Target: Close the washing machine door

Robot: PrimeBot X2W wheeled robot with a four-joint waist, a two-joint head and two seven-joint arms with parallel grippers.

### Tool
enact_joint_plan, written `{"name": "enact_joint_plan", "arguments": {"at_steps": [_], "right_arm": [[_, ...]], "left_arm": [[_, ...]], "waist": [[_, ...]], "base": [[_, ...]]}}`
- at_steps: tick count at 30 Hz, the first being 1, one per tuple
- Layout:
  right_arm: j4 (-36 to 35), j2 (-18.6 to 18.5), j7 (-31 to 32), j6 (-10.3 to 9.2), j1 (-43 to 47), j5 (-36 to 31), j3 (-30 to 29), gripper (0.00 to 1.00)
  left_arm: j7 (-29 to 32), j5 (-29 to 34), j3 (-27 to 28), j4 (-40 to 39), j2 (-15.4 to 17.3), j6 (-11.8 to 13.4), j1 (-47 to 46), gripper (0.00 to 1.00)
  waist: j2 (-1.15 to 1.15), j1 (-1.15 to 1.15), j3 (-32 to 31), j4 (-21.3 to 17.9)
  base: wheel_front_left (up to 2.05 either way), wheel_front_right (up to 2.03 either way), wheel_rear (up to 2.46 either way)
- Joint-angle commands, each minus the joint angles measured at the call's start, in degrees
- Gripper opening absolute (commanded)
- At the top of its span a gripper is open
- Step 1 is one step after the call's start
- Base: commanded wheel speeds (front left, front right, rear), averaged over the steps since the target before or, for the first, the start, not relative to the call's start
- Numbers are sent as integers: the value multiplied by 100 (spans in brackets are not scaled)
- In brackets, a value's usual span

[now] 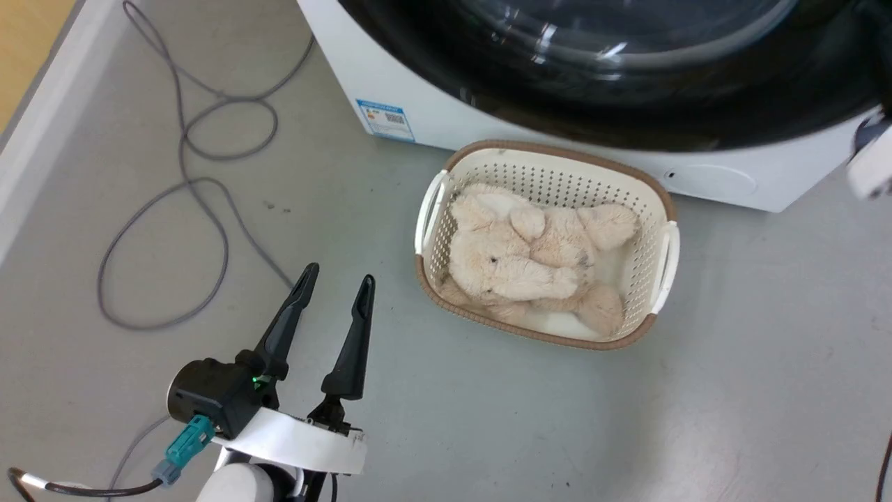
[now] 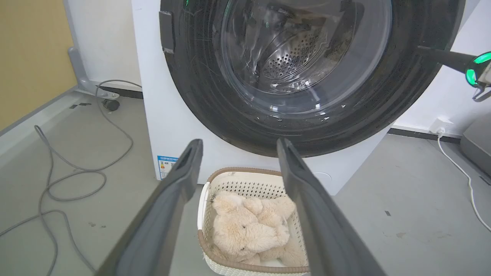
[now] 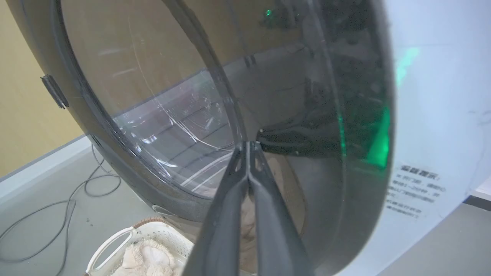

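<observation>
The washing machine (image 1: pixel 432 118) is a white box with a blue label (image 1: pixel 385 120). Its door (image 2: pixel 199 76), black-rimmed with bulging glass, lies close against the front; I cannot tell if it is latched. The steel drum (image 2: pixel 295 57) shows through the glass. In the right wrist view my right gripper (image 3: pixel 248 145) is shut on nothing, its tips touching the door (image 3: pixel 115 115) low on its face. From the left wrist view it (image 2: pixel 420 49) reaches the rim's right side. My left gripper (image 1: pixel 336 275) hangs open over the floor, well short of the machine.
A white perforated basket (image 1: pixel 543 174) holding a beige plush toy (image 1: pixel 516 258) stands on the floor right in front of the machine. A grey cable (image 1: pixel 202 146) loops over the floor at the left. A pale part of my right arm (image 1: pixel 871 164) is at the right edge.
</observation>
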Motion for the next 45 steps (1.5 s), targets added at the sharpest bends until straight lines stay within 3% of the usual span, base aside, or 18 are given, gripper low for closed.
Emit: {"name": "enact_joint_plan", "arguments": {"at_steps": [1, 13, 24, 29, 34, 45], "right_arm": [[143, -46, 49, -10, -275, 2, -94, 0], [861, 76, 45, -10, -925, -183, -406, 0], [961, 296, -468, -10, -228, -66, -198, 0], [652, 364, -855, -10, 678, 16, -48, 0], [-29, 605, -1073, -10, 1832, 54, -319, 0], [-1290, 1455, -1152, -10, 3557, -826, -992, 0]], "left_arm": [[-30, -34, -15, -12, -28, -24, -103, 100], [-30, -37, 2, 35, -77, -24, -185, 100], [-30, 14, 150, 165, -86, -24, -18, 100], [-30, 23, 261, 336, -107, -24, 217, 100], [-30, 62, 423, 494, -56, -24, 508, 100], [-30, 403, 943, 637, -192, 70, 837, 100]], "waist": [[0, -1, 67, 43], [0, -1, 142, 62], [0, -1, -595, -232], [0, -1, -1157, -442], [0, -1, -1660, -732], [0, -1, -2131, -1092]], "base": [[0, 0, 0], [0, 0, 0], [0, 0, 0], [0, 0, 0], [0, 0, 0], [0, 0, 0]]}}
